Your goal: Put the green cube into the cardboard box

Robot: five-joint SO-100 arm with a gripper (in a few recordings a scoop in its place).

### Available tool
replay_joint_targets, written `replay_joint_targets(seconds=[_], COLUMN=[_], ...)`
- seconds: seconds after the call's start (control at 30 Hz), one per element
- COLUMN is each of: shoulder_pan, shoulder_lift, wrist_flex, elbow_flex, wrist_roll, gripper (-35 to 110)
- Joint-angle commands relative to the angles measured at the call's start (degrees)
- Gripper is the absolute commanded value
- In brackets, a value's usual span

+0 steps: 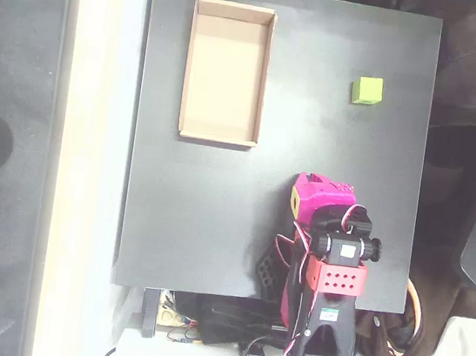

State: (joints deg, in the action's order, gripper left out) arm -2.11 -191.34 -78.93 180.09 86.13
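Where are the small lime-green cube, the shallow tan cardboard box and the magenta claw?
small lime-green cube [367, 91], overhead view, top face.
shallow tan cardboard box [189, 66], overhead view, left wall.
magenta claw [306, 196], overhead view, folded magenta body; fingertips unclear.

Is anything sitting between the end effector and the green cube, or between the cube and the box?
Nothing visible. In the overhead view, bare dark table lies between the end effector and the green cube, and between the cube and the cardboard box.
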Motion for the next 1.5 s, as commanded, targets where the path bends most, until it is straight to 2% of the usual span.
replay_joint_targets(seconds=[0.0, 1.27, 1.47], shoulder_pan=[-0.4, -0.9, -1.0], shoulder_lift=[0.0, 0.5, 2.2], wrist_flex=[-1.5, -1.5, -1.5], elbow_flex=[0.6, -0.4, -7.6], wrist_roll=[0.1, -0.1, -0.3], gripper=[4, 4, 4])
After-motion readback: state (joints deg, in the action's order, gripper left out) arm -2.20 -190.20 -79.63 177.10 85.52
